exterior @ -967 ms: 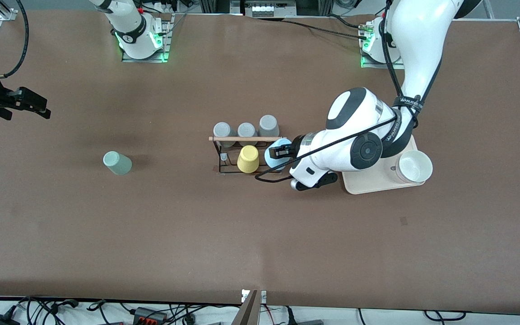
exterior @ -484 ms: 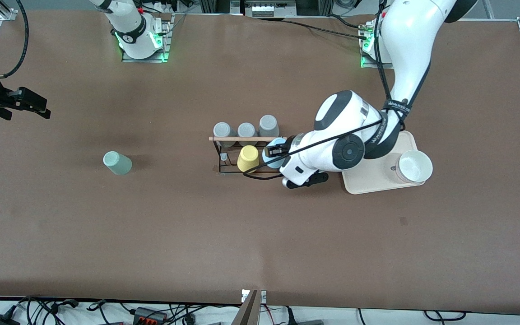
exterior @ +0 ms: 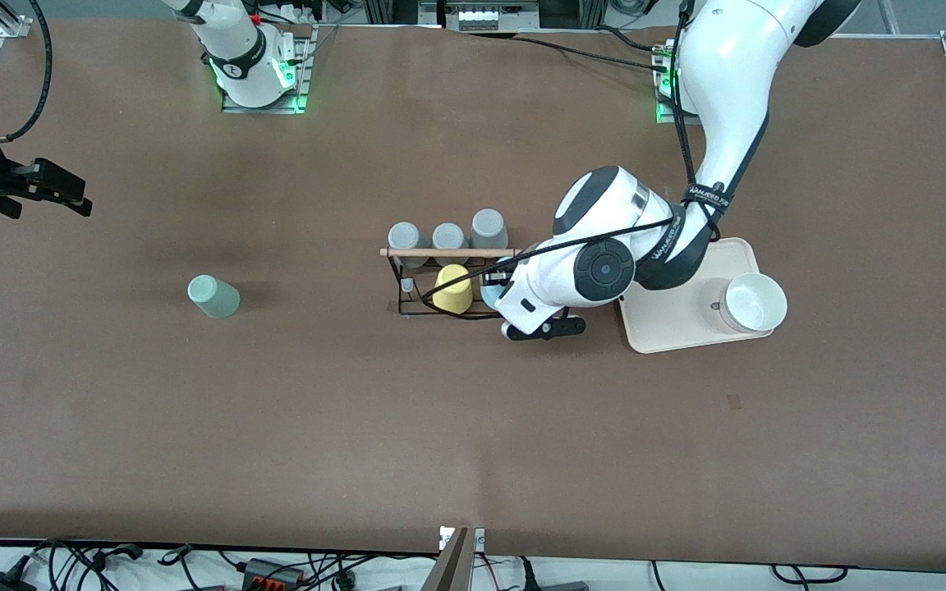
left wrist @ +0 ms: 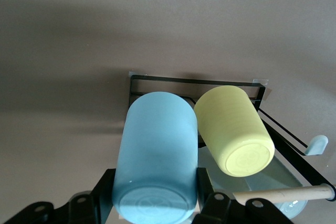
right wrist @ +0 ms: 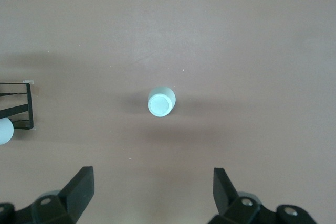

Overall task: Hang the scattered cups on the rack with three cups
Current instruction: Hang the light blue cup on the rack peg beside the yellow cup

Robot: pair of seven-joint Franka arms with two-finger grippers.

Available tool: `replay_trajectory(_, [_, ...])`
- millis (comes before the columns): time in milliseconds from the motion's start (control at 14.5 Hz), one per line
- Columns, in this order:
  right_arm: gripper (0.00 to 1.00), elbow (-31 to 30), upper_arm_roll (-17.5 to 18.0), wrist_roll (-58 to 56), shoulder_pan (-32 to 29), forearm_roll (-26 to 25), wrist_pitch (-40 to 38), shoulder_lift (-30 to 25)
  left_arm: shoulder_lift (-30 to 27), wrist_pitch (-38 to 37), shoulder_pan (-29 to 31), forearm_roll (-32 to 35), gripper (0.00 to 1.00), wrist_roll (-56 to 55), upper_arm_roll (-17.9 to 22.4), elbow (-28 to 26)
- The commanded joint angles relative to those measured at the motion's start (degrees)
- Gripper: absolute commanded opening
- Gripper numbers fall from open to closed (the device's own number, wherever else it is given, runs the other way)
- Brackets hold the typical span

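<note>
The light blue cup is gripped in my left gripper, tilted over the black wire rack, close beside the yellow cup. In the front view the left gripper and a sliver of the blue cup are at the left arm's end of the rack. The wooden rod runs across the rack's top. The sage green cup lies on the table toward the right arm's end, also in the right wrist view. My right gripper waits open and empty, high above it.
Three grey cups hang on the rack's side farther from the front camera. A beige tray with a white bowl lies beside the rack toward the left arm's end. The left arm's forearm hangs over the tray's edge.
My left gripper has lowered the blue cup a little over the rack, next to the yellow cup. The right arm has not moved.
</note>
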Motion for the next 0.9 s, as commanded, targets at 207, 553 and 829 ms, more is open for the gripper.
replay_trajectory(207, [1.0,0.0,-0.1,0.5,-0.2,0.8,0.0,-0.8,-0.1,-0.8,-0.1,1.5,1.0,0.1,0.2,1.6])
replay_trajectory(553, [1.0,0.0,-0.4,0.5,-0.2,0.9,0.0,-0.8,-7.2,-6.5,1.8,6.8,1.0,-2.1,2.1,1.3])
replay_trajectory(829, [1.0,0.1,-0.4,0.5,-0.2,0.9,0.0,-0.9,-11.9,-17.2,6.6,10.5,1.0,-1.3,2.2,1.7])
